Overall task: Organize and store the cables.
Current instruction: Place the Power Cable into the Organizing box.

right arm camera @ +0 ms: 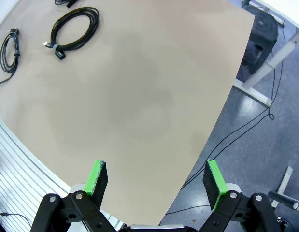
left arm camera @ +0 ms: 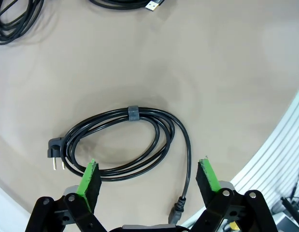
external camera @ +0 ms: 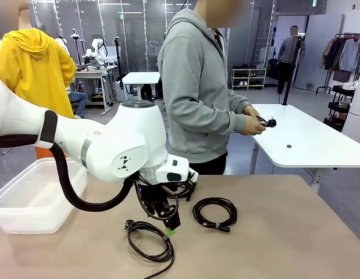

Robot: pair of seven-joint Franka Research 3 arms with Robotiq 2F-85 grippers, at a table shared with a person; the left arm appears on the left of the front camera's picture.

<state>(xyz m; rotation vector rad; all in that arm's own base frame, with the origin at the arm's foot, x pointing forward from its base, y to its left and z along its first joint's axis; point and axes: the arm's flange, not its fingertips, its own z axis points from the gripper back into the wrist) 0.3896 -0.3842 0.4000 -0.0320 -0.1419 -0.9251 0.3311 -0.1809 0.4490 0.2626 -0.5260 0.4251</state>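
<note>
Beige table (external camera: 284, 232); on it coiled black cables (external camera: 213, 225); clear plastic bin (external camera: 28, 221)

This is a robotics lab in a large open room. A jointed white robot arm with a thick black hose (external camera: 110, 145) reaches over a broad beige-topped counter (external camera: 284, 232). Beyond the counter stretches a bare grey polished floor (external camera: 342, 192), where plain white work tables with rounded corners and metal legs (external camera: 307, 139) stand. Farther beyond the counter are tall glass partition walls in dark frames (external camera: 133, 35), a low metal shelving rack (external camera: 248, 77) and a black clothes rail hung with garments (external camera: 342, 55).
</note>
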